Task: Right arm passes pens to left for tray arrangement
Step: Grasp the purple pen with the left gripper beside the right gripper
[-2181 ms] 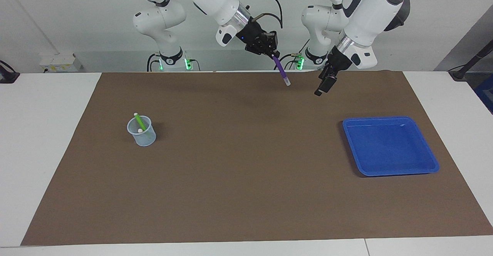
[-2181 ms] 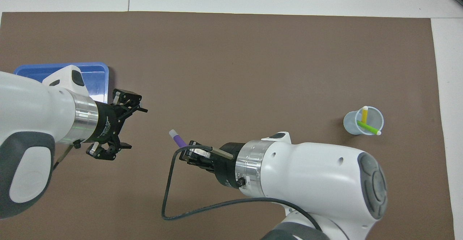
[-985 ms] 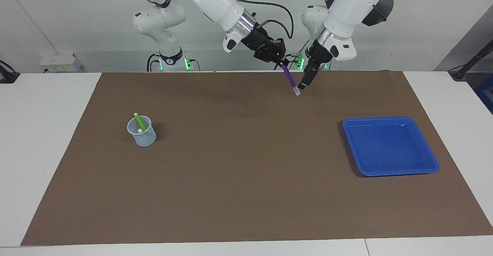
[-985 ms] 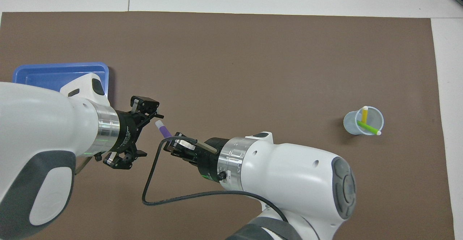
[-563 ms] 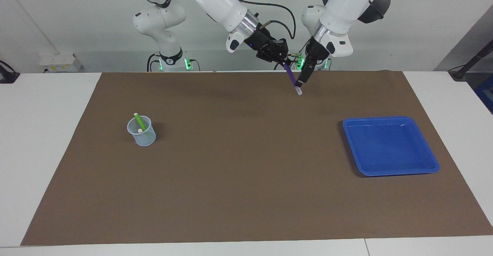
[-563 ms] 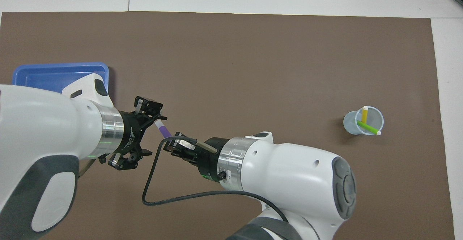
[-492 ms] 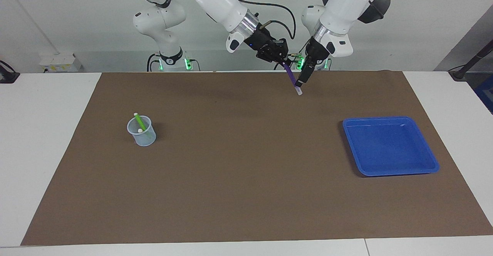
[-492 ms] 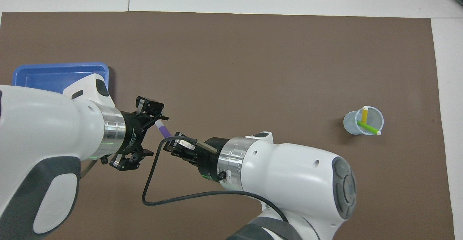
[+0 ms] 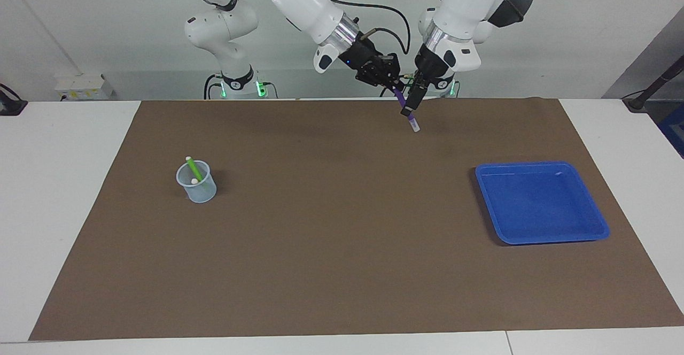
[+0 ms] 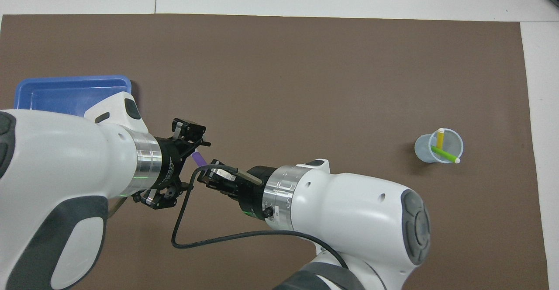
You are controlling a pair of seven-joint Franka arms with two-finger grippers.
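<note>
Small translucent bluish plastic cup (image 9: pixel 196 183): stands on the brown mat (image 9: pixel 342 269) toward the right arm's end of the table; slim green marker pen (image 9: pixel 194 169) and slim yellow marker pen (image 10: pixel 440 138) lean inside it

Right gripper (image 9: pixel 391 84), black, two-fingered, on the white arm with the looping black cable: raised over the mat's edge nearest the robots, fingers clamped on the upper end of the slim purple marker pen (image 9: pixel 410 118), whose whitish tip slants down in the air

Left gripper (image 9: pixel 408 109), black, on the white arm with dark grey panels: up beside it, fingers set apart on either side of the purple pen's shaft; whether they touch it I cannot tell

Shallow bright blue plastic tray (image 9: pixel 599 221): on the mat toward the left arm's end, no pens in it
</note>
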